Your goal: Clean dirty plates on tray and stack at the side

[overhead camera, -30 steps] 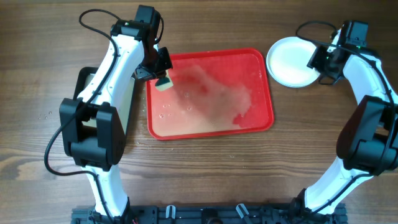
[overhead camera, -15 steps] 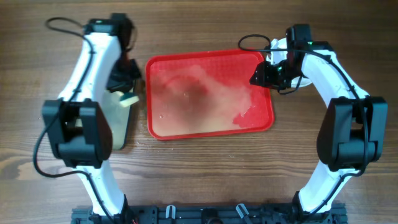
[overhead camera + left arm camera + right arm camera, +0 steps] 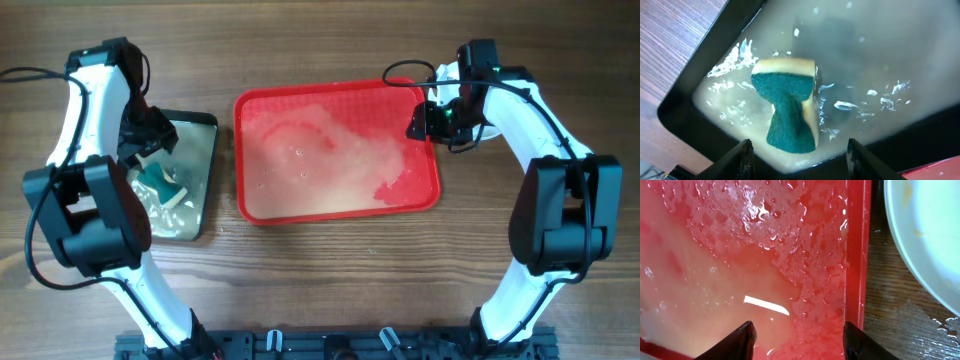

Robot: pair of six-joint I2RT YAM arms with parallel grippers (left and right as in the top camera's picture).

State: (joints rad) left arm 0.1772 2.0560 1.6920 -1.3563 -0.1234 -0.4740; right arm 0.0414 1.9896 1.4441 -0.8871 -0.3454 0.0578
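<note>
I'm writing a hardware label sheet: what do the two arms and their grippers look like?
The left arm and right arm: glossy white rounded shells, bulky black joints. Thin black cables loop near the wrists. The left gripper and right gripper have black fingers.

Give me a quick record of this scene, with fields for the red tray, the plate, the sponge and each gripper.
red tray: mid-table, no plates on it, coated in a soapy film
plate: white, off the tray, just right of its rim; faint yellowish mark; only part shows
sponge: yellow with a green scouring side, lying in cloudy water in the black tray
left gripper: open, empty, above the sponge
right gripper: open, empty, over the red tray's right side
</note>
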